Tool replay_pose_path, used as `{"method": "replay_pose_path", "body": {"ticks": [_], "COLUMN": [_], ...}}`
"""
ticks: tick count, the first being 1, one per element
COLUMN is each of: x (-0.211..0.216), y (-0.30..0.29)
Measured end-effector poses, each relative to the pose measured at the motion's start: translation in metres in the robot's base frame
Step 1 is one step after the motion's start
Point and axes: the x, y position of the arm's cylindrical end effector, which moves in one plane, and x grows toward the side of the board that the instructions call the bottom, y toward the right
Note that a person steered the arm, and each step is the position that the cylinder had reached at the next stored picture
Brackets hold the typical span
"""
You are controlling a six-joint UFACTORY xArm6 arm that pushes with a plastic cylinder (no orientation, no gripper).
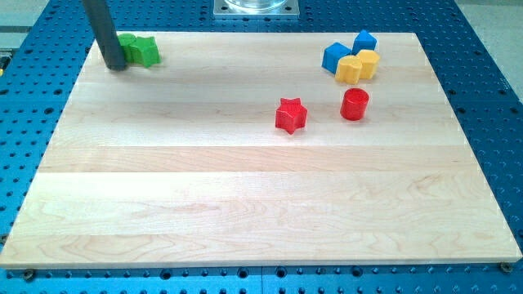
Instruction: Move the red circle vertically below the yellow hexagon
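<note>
Red circle (355, 104): upright on the wooden board (245, 204), right of centre, just below the yellow blocks and apart from them. Going left to right: my tip (116, 66) planted at the far left corner, touching the left edge of the green block (139, 51), shape hard to make out. No fingers on this rod, nothing held, only pressed against green. Red star (290, 115) near the middle, just left of the red circle, not touching it. Far right cluster: blue block (335, 56), yellow heart (350, 69) touching it, yellow hexagon (368, 63) beside that, another blue block (364, 41) behind. Blue perforated table (490, 98) all around.
</note>
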Motion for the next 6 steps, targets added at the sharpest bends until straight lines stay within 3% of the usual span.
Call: {"method": "replay_pose_path", "body": {"ticks": [1, 2, 4, 6], "x": [0.045, 0.062, 0.063, 0.062], "y": [0.026, 0.096, 0.135, 0.215]}}
